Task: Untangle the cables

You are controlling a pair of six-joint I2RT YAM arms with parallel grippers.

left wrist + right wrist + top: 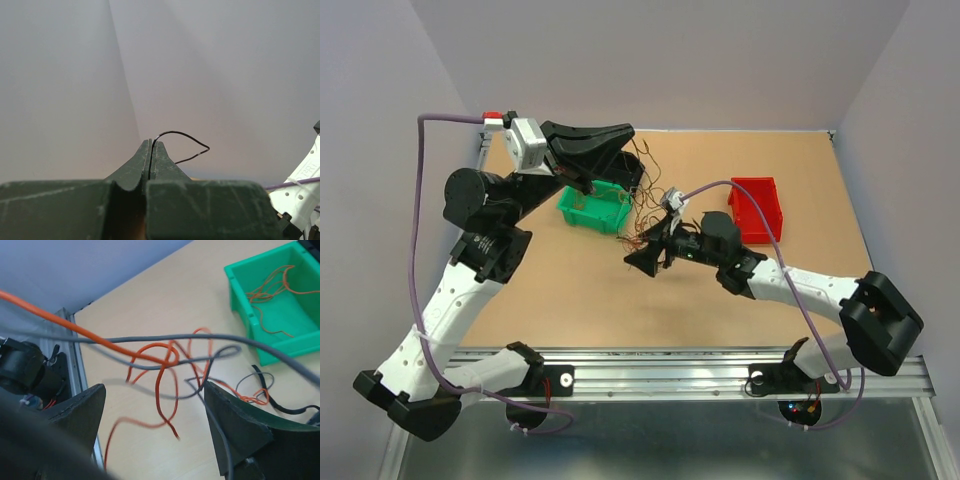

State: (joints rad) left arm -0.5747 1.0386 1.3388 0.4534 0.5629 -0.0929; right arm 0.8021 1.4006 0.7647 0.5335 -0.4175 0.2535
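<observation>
The cables [642,215] are thin orange, grey and black wires. They hang in a loose tangle from my raised left gripper [635,172] down to the table beside the green bin [582,215]. In the left wrist view that gripper [151,142] is shut on a thin black cable [182,134], which loops out to the right of its tips. My right gripper [645,248] is well above the table and wide open. In its own view the gripper [155,407] holds nothing, and a knot of orange cable [162,360] and grey strands hangs just beyond its fingers [235,425].
The green bin [235,287] holds several loose orange wires [272,287]. A red bin [752,183] stands at the right rear of the table. A black strap [267,390] lies on the table by the green bin. The table's metal rail [75,365] is along the front edge.
</observation>
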